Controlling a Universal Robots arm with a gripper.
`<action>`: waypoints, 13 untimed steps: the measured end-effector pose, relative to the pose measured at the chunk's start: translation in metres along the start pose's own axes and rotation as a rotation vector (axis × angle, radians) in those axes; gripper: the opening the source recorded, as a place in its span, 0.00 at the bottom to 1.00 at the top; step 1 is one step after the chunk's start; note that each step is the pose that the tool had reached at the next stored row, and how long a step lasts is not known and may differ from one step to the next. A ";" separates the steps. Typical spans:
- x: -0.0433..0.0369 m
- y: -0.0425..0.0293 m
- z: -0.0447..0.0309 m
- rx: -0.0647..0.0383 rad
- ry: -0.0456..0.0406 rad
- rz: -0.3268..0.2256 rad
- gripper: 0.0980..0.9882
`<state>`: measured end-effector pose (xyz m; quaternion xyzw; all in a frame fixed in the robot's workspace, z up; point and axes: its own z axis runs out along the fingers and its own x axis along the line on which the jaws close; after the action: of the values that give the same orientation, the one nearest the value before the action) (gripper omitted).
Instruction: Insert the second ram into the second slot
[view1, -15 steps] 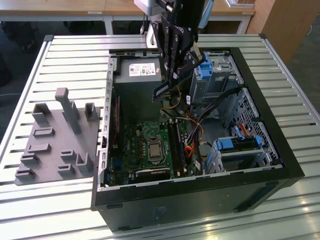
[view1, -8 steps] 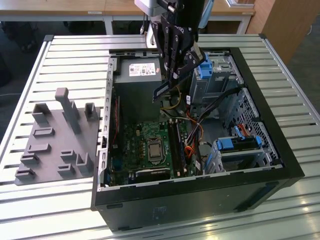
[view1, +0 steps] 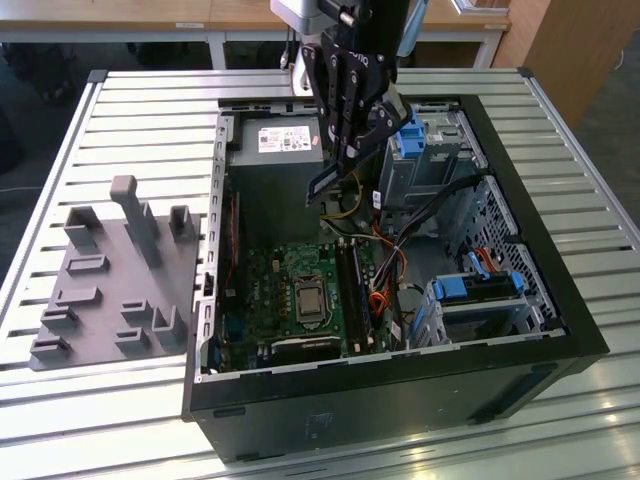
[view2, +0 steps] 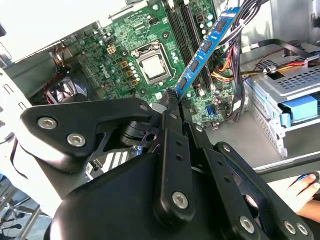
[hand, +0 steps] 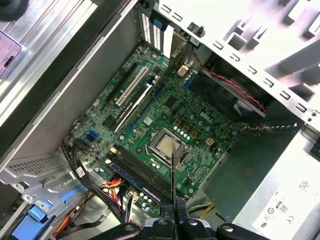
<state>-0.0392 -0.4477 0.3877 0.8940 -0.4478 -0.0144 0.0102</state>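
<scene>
Flat blue ram (view2: 207, 50) pinched in black fingers (view2: 171, 102); over green mobo (view2: 125, 37)

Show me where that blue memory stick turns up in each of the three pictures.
Exterior view: the memory stick slants from the gripper, near the top middle.
Second wrist view: its flat blue face reaches from the gripper across the memory slots.
First wrist view: edge-on, a thin line from the gripper.
Shared landmark: the processor socket.
</scene>
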 end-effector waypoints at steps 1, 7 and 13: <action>0.0000 0.0000 0.0000 0.000 0.0001 -0.004 0.04; 0.0000 0.0000 0.0000 0.000 0.0008 -0.027 0.04; 0.0000 0.0000 0.0000 -0.001 0.0016 -0.050 0.04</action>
<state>-0.0392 -0.4477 0.3877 0.9049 -0.4252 -0.0141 0.0106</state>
